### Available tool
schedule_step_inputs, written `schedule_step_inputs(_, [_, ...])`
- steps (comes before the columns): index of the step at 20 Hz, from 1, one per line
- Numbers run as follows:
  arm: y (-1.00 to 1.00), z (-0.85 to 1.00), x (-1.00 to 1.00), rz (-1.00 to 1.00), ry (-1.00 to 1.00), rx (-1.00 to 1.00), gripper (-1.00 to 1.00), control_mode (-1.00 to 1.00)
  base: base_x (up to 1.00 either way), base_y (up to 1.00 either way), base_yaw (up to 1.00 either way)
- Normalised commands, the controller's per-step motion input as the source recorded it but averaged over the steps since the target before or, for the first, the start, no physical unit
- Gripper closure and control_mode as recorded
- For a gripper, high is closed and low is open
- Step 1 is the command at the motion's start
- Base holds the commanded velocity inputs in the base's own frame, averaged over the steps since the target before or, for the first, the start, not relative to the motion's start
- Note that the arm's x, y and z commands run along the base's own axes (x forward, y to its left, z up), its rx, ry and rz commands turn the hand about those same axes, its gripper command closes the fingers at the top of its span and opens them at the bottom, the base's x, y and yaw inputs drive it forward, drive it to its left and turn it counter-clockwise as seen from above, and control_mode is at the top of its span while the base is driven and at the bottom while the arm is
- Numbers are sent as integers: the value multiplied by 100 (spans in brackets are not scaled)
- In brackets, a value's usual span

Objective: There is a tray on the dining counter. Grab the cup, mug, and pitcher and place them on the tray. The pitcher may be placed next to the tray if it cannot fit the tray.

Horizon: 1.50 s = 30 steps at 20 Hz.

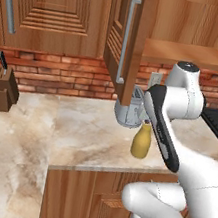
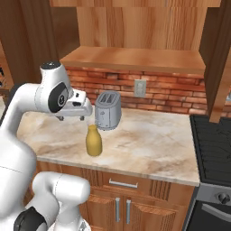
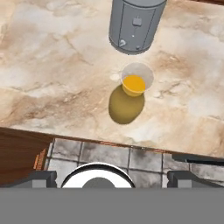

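Here, your pitcher (image 2: 94,140) stands upright on the marbled counter (image 2: 149,144), just before the grey toaster (image 2: 107,110). It looks rigid, smooth and probably slippery; take it at the narrow neck. It is mustard-yellow, round-bodied, open-mouthed. The hand (image 3: 111,176) hovers above, spread wide, holding nothing.

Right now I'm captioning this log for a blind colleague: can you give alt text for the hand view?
Seen from above, the mustard-yellow pitcher stands upright on the marbled counter, its open mouth toward the camera. The grey toaster sits just beyond it. The counter edge and tiled floor lie below, with the gripper's dark fingertips spread wide, holding nothing.
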Motion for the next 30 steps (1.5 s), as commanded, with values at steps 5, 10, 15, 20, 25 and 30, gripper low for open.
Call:
schedule_step_inputs(5, [-1, -2, 10, 0, 11, 7, -100, -100, 0, 0, 0])
schedule_step_inputs(10, [-7, -1, 7, 0, 7, 7, -100, -100, 0, 0, 0])
schedule_step_inputs(15, [-14, -14, 15, 0, 0, 1, -100, -100, 0, 0, 0])
schedule_step_inputs(20, [-14, -27, 17, 0, 0, 0, -100, -100, 0, 0, 0])
schedule_step_inputs(25, [0, -21, 25, 0, 0, 0, -100, -100, 0, 0, 0])
schedule_step_inputs(30, [0, -13, 32, 0, 0, 0, -100, -100, 0, 0, 0])
